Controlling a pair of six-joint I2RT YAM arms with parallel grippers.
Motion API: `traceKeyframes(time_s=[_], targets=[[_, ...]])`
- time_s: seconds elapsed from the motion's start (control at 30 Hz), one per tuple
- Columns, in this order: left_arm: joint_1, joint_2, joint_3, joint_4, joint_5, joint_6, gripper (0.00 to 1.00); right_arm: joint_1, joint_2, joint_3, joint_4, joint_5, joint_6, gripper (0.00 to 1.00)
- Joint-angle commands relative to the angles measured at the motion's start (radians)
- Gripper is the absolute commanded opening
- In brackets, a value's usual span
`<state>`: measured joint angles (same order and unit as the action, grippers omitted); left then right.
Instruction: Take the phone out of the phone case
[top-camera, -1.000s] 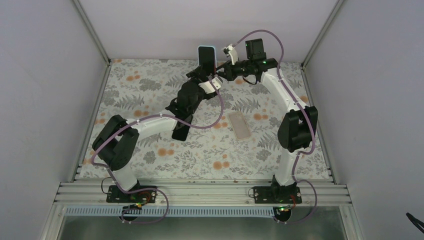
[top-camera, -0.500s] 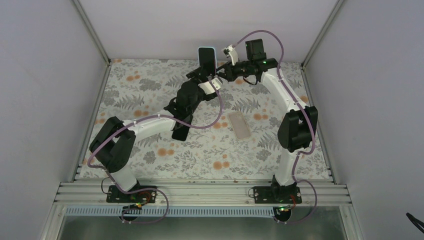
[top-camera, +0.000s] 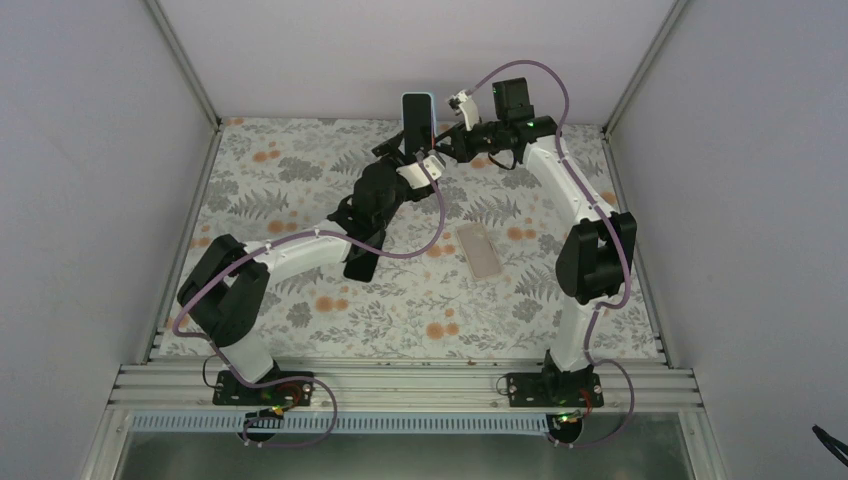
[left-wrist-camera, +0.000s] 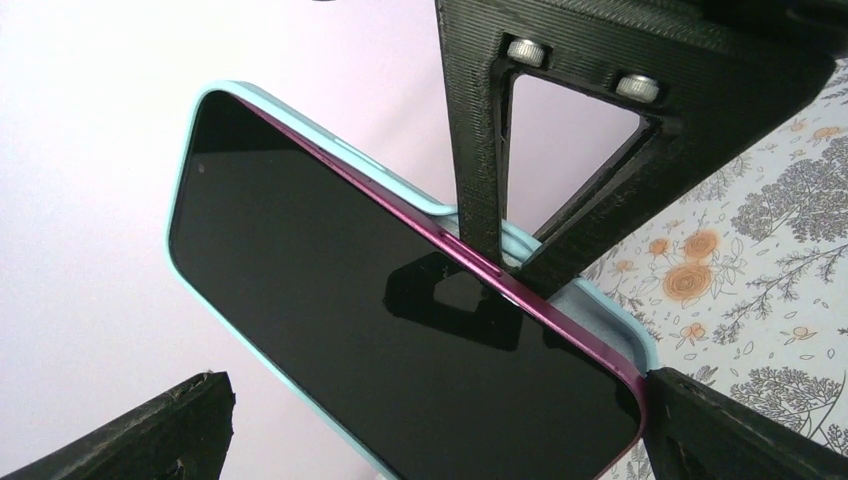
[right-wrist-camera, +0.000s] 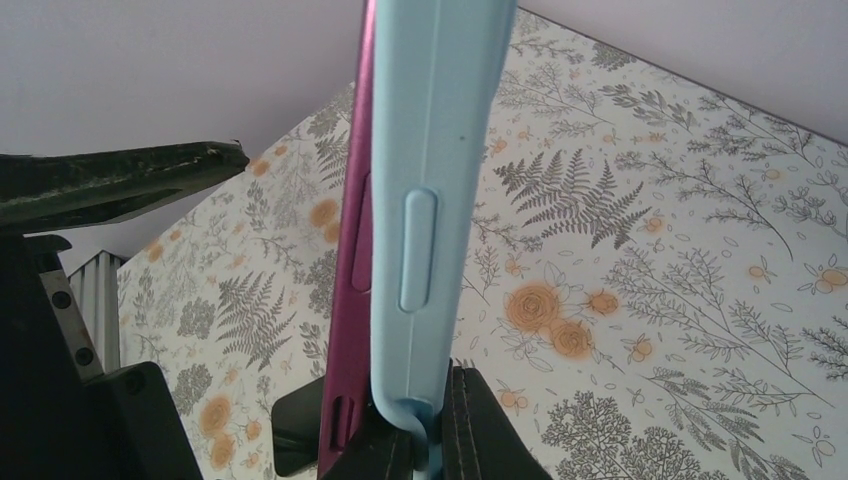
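i have the phone case (right-wrist-camera: 430, 150) standing upright above the far end of the floral table (top-camera: 300, 330), with the phone (left-wrist-camera: 380, 330) seated in it, dark screen facing my left wrist camera. the magenta frame has lifted off the blue lip along one long side, so the phone looks partly freed but not out.

the right gripper (right-wrist-camera: 432, 445) is closed tight on the lip of the case's long side, toward its lower end. from its own camera the blue lip sits pinched between the pads while the magenta frame stands just beside it, outside the pinch. the left gripper (left-wrist-camera: 437, 385) is spread as wide as it goes and holds nothing; its fingers (left-wrist-camera: 150, 430) sit either side of the case, one right up against its lower corner.

to do this step well, i'd bring the left fingers in on the phone's frame alone, at the side of the case where the magenta already shows. i'd check on the wrist view that neither pad catches the blue lip. if one does, i'd only be squeezing the phone back into the case.

once gripped, i'd hold the right pinch firm and draw the phone away from the case back, peeling from the loosened side and not pulling straight. a slip here would drop it onto the table below the case.
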<state>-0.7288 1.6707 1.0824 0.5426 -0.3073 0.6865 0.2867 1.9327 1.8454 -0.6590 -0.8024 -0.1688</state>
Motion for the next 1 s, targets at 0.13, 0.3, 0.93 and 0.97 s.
traceKeyframes(time_s=[0.13, 0.3, 0.93, 0.97], targets=[[0.011, 0.048, 0.068, 0.273, -0.268, 0.101, 0.89, -0.001, -0.028, -0.009, -0.046, -0.023, -0.066, 0.03], [0.012, 0.104, 0.074, 0.464, -0.361, 0.246, 0.66, 0.043, -0.035, -0.018, -0.123, -0.074, -0.129, 0.03], [0.013, 0.008, -0.043, 0.833, -0.337, 0.570, 0.57, 0.045, -0.022, -0.078, -0.179, 0.027, -0.152, 0.03], [0.012, 0.002, -0.047, 0.829, -0.336, 0.570, 0.57, 0.045, -0.012, -0.070, -0.189, 0.028, -0.154, 0.03]])
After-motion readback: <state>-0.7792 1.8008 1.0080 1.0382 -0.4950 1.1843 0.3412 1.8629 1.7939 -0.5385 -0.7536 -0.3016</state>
